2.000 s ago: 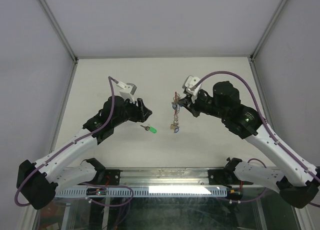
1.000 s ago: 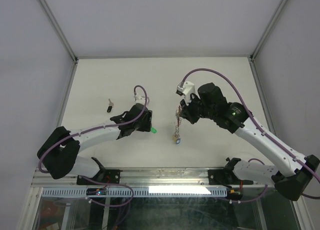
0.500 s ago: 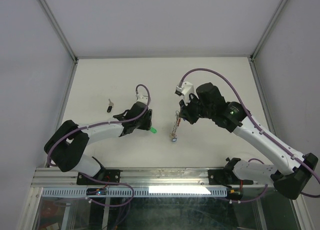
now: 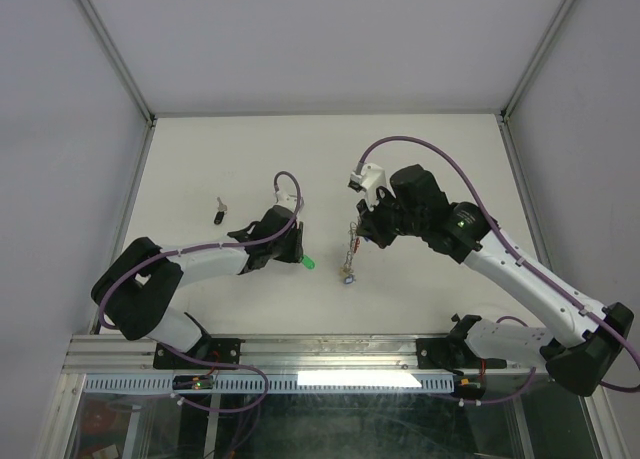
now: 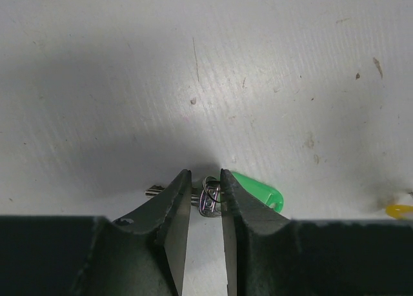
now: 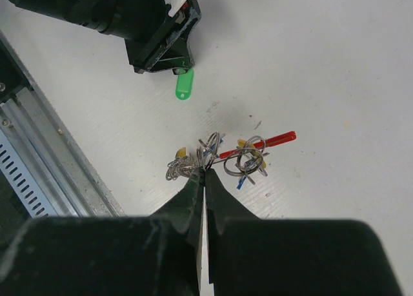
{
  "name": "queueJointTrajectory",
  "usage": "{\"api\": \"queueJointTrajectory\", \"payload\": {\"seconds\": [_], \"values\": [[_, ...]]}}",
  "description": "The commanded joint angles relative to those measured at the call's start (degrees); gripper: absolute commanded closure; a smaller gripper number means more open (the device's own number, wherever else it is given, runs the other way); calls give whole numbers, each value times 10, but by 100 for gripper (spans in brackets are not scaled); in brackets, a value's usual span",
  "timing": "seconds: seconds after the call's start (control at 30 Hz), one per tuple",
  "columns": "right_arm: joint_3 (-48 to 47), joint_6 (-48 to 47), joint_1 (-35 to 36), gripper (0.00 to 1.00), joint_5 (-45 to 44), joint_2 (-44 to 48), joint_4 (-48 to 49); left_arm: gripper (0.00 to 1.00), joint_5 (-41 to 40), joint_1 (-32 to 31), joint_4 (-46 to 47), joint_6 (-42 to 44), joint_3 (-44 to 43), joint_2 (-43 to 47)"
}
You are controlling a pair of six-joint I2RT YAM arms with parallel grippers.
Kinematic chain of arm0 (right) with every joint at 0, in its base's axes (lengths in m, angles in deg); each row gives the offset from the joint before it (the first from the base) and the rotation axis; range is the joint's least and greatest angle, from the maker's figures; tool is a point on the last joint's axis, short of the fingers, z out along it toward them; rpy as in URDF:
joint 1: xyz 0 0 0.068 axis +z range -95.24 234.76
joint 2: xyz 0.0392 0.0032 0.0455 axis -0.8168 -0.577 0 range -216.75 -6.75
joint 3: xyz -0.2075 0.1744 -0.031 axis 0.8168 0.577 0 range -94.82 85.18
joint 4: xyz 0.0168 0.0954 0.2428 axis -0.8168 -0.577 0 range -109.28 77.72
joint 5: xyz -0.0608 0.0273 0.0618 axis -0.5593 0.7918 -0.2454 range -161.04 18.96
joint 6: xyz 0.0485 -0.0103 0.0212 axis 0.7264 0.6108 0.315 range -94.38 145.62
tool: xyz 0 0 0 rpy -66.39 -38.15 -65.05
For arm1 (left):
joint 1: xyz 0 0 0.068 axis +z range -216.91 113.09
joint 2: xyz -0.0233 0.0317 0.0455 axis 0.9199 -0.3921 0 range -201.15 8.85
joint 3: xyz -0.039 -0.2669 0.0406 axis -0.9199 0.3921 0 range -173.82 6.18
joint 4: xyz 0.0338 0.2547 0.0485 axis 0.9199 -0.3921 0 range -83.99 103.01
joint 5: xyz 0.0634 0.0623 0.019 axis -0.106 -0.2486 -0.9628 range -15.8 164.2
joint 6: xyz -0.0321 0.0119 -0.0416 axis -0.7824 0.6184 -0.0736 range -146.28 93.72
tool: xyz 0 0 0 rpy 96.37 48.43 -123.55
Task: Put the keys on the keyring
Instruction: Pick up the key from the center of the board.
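A robotics lab cell; white table boxed in by plain grey panels and aluminium struts.

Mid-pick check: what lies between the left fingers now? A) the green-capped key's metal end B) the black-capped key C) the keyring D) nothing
A: the left wrist view shows the left fingers flanking the small ring and metal end of the green-capped key, with its green cap poking out to one side.

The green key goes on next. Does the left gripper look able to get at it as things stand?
Likely yes: the left gripper straddles the green key at its metal end, nothing between, and the keyring hangs clear, held by the right gripper.
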Motion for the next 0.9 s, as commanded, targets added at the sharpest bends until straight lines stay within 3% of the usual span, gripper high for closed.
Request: {"api": "queueJointTrajectory", "payload": {"seconds": [0.0, 0.4, 0.87], "values": [[-8, 11, 2, 100, 12, 3, 36, 78, 12, 2, 30, 11, 1, -1], [-7, 13, 3, 100, 15, 5, 37, 67, -7, 1, -7, 31, -33, 27], [-6, 16, 2, 100, 22, 2, 42, 69, -41, -6, -41, -66, -28, 36]]}}
